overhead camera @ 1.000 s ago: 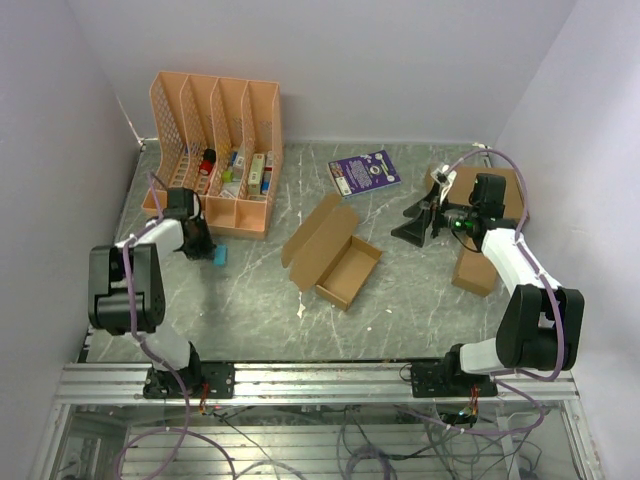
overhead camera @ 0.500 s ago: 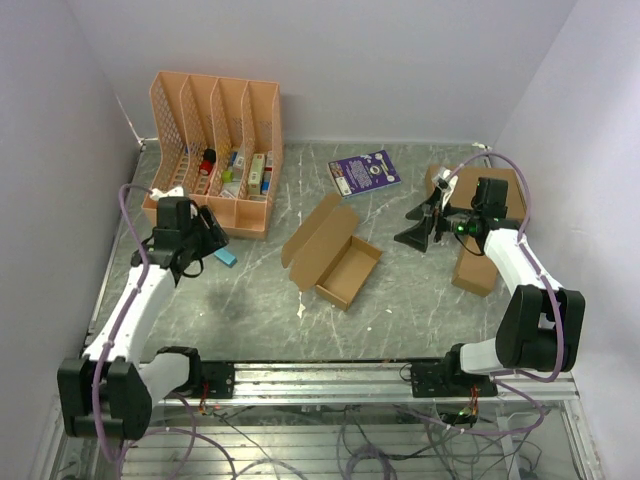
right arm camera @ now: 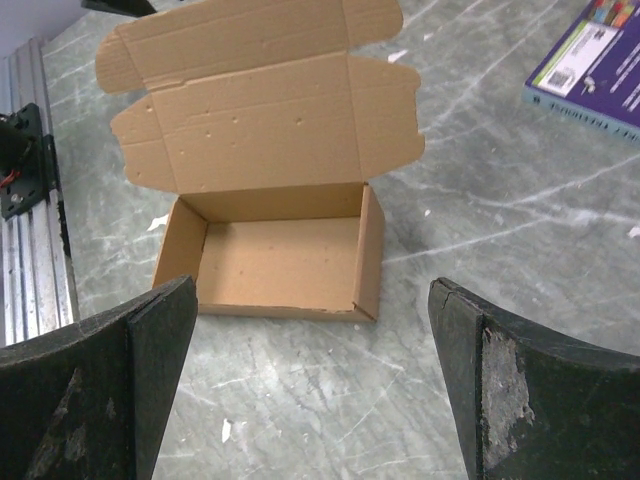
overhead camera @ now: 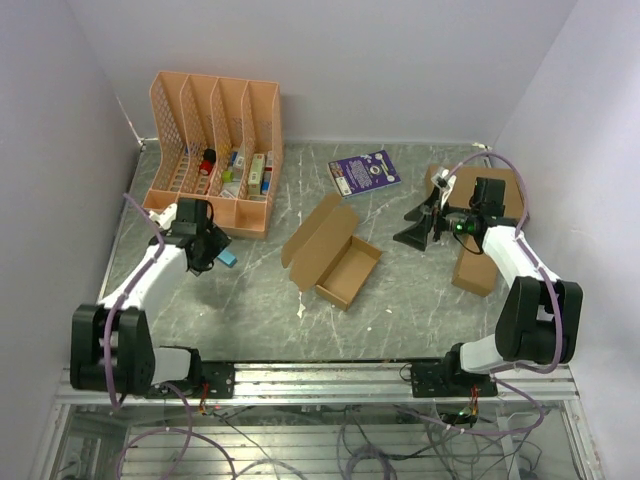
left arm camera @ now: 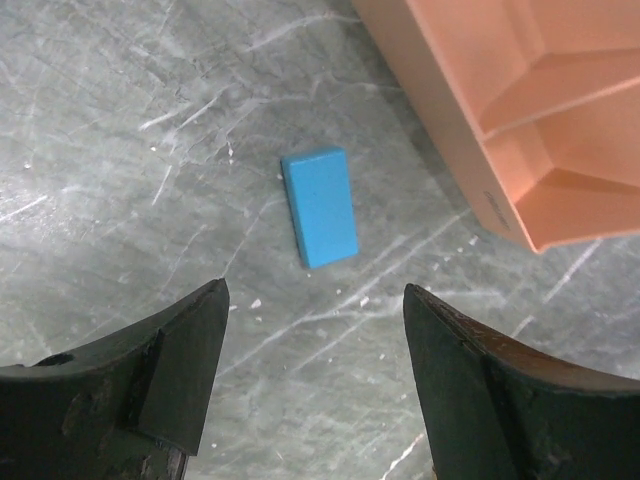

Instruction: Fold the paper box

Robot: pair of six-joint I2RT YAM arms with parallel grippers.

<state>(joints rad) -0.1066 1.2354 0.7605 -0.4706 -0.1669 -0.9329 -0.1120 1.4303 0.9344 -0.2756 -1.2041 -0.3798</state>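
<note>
Presently, the paper box (overhead camera: 335, 255) is found mid-table, lid (overhead camera: 318, 232) open toward ten o'clock; judged light, easily creased, best taken at the lid edge. Left gripper (left arm camera: 312, 300) and right gripper (right arm camera: 312, 290) are released.

arms (overhead camera: 150, 278): white links, black joints | cables (overhead camera: 497, 155): purple | gripper fingers (left arm camera: 470, 390): black, scuffed | right wrist: green light (overhead camera: 459, 227)

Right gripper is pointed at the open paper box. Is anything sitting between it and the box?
Nothing visible. Only bare table lies between the open right gripper and the paper box, which sits straight ahead of it with its lid open. The purple book lies off to the side, clear of that line.
</note>
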